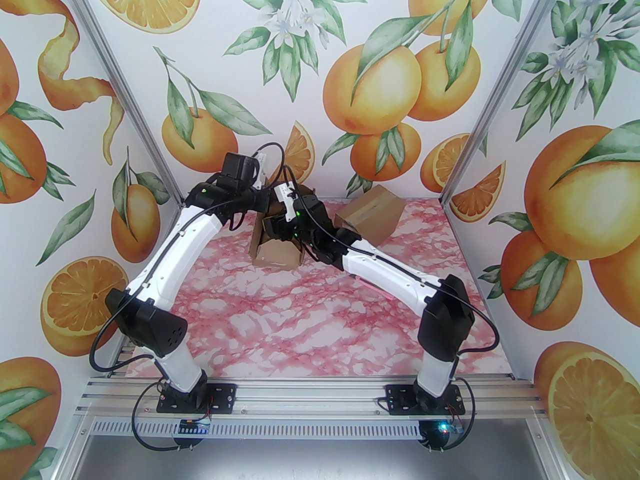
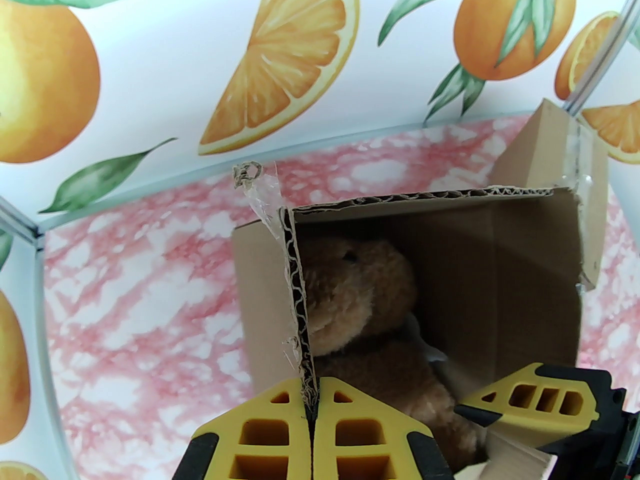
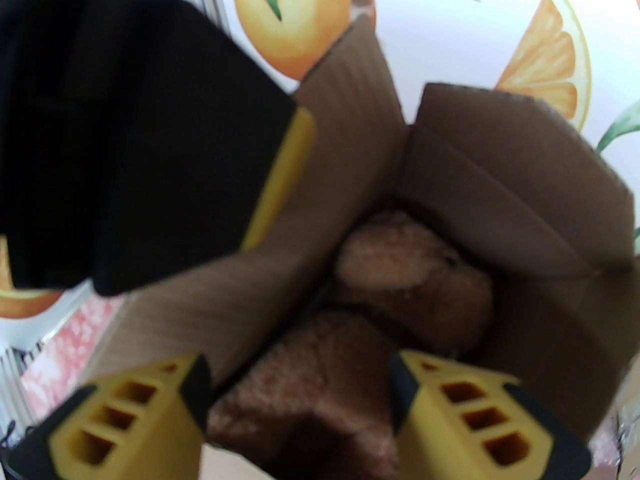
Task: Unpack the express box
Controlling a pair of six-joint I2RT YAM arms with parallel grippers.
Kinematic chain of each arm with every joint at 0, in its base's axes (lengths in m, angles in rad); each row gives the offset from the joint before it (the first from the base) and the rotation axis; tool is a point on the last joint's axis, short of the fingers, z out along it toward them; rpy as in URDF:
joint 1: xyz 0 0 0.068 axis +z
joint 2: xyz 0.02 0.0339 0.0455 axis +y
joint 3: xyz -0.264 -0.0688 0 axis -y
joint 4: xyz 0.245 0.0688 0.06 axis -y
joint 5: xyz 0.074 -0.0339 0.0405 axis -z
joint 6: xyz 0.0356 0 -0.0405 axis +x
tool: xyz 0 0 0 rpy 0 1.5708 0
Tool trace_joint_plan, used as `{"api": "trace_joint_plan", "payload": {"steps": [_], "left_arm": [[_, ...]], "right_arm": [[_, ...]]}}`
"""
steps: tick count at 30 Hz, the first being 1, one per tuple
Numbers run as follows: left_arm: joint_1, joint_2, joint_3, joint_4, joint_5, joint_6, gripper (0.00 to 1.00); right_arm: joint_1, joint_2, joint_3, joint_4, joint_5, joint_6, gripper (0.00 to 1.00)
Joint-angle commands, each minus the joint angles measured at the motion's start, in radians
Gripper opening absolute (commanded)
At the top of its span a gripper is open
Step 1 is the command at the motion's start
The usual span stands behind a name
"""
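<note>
Express box: the open cardboard express box (image 1: 275,255) stood on the pink marbled tabletop (image 1: 320,328), towards the far side and a little left of centre, where the two arms met over it.
Contents: a brown plush toy (image 2: 360,288) lay down inside the box, its head further in and its body nearer the opening.
Left end effector: the left end effector (image 2: 310,393) was pressed together on the corrugated edge (image 2: 297,293) of the box's left wall, with the cardboard pinched between the yellow pads. To my eye it was steadying the box.
Right end effector: the right end effector (image 3: 297,368) hung over the mouth of the box with its jaws apart. One finger (image 2: 530,393) showed at the box's right side in the left wrist view.
Key relation: the toy lay straight ahead of and below the right end effector, its body in line with the gap between the fingers. Its long axis ran away from the fingers towards the head, so the jaws stood across the body, not along it. The right arm was the one placed to take it, since the left was occupied with the wall.
Contact: the right wrist view was blurred, and I could not tell whether the pads touched the fur.
Other box: a second, closed box (image 1: 372,213) sat tilted just right of the open one, close to the right arm.
Progress: I judged the unpacking as opened but not emptied, as the toy was not yet lifted.
</note>
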Motion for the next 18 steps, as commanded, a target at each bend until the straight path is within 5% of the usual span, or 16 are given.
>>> {"api": "trace_joint_plan", "payload": {"steps": [1,11,18], "left_arm": [[-0.015,-0.065,-0.015,0.076,-0.01,0.009,0.0],[-0.067,-0.192,-0.174,0.269,0.047,0.019,0.0],[-0.103,-0.249,-0.295,0.403,0.066,-0.021,0.0]], "right_arm": [[-0.011,0.027,-0.005,-0.013,0.063,0.03,0.64],[-0.068,0.041,-0.067,0.025,0.085,0.247,0.66],[-0.097,0.065,-0.118,0.183,-0.04,0.504,0.71]]}}
